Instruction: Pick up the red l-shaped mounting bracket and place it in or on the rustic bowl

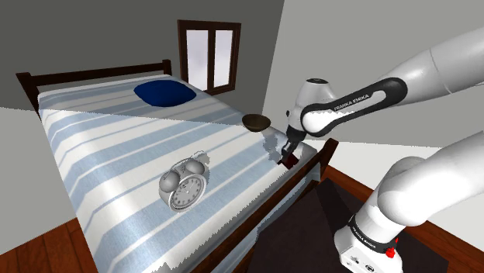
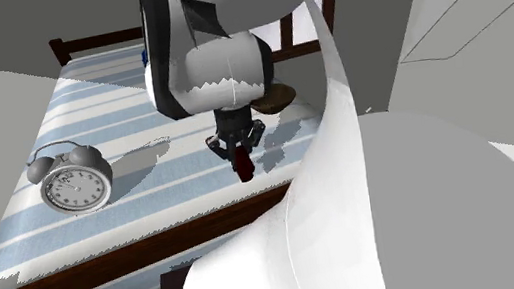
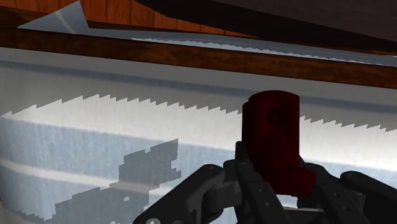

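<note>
One short carry, by my guess: your jaws clasp the bracket (image 3: 270, 137), its long axis hanging down; the bowl (image 1: 257, 121) sits near, farther up the bed (image 1: 116, 155).

The striped bed cover (image 1: 116, 155) ran in pale blue and white bands, edged by a dark brown wooden bedstead (image 1: 93, 70). The soft pillow (image 1: 164, 92) was deep navy. The twin-bell alarm clock (image 1: 184, 186) was silver-grey with a white dial. The small round bowl (image 1: 257, 122) was dark brown, the L-shaped bracket (image 3: 272, 127) dark red, the pincer (image 2: 239, 151) all black, and the arm (image 1: 434, 66) white with dark joints.
</note>
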You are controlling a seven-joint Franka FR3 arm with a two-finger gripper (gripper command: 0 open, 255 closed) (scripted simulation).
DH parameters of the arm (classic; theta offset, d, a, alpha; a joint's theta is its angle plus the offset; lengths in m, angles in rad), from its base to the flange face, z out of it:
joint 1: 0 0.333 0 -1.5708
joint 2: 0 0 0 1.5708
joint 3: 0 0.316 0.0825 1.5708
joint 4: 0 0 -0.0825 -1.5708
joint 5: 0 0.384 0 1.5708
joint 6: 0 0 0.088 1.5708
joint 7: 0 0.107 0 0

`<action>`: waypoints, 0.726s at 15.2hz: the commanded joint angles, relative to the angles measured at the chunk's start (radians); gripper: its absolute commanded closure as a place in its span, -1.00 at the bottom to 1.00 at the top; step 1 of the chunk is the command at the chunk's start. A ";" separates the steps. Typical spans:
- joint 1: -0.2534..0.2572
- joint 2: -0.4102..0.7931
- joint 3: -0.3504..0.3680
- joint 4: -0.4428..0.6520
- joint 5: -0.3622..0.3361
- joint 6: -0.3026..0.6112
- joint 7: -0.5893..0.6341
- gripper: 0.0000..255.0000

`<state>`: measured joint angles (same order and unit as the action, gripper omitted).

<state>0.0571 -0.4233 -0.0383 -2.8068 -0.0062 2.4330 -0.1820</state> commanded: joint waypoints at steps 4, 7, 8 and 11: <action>-0.001 -0.058 0.002 0.029 -0.001 -0.088 0.002 1.00; -0.002 -0.089 0.003 0.051 -0.002 -0.141 0.003 1.00; -0.002 -0.098 0.003 0.059 -0.002 -0.158 0.003 1.00; -0.008 -0.069 -0.007 0.103 -0.006 -0.172 -0.010 1.00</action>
<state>0.0519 -0.5074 -0.0411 -2.7208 -0.0102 2.2627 -0.1866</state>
